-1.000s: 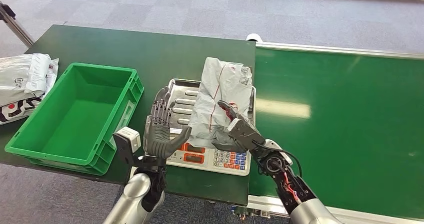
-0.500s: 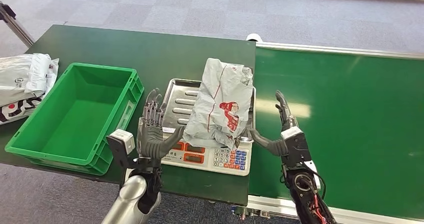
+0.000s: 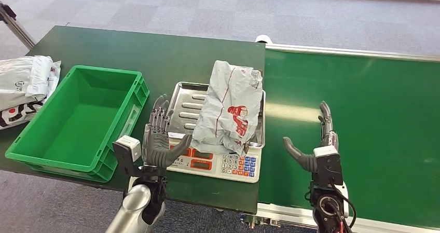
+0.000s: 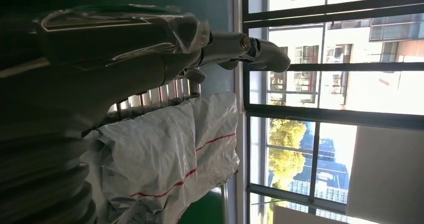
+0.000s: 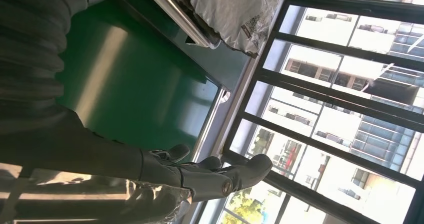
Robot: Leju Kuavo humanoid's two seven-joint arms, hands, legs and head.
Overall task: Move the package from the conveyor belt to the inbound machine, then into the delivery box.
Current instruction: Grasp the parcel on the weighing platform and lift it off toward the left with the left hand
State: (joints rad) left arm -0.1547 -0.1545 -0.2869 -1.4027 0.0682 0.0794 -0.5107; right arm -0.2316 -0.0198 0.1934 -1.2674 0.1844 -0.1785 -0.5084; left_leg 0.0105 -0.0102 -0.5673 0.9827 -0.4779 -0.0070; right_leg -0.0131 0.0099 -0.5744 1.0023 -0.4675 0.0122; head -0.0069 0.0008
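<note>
Crumpled white plastic package [image 3: 230, 106] sits on the steel tray of the grey keypad scale [image 3: 218, 163], filling its 3 o'clock half; ribbed tray strip at 9 o'clock is bare. Left hand [image 3: 158, 135], fingers spread, holds nothing just beside that edge, boxed in at 9 o'clock by the green plastic crate [image 3: 117, 134] wall. Right hand [image 3: 316, 142], spread and holding nothing, hovers over the green conveyor belt [image 3: 363, 124], apart from the package; open belt from 12 to 3 o'clock. Crate interior is open from above.

The left hand [image 4: 150, 54], fingers extended and holding nothing, hovers beside the crumpled white package [image 4: 170, 154] (red-striped) on the ribbed metal tray [image 4: 155, 95].
</note>
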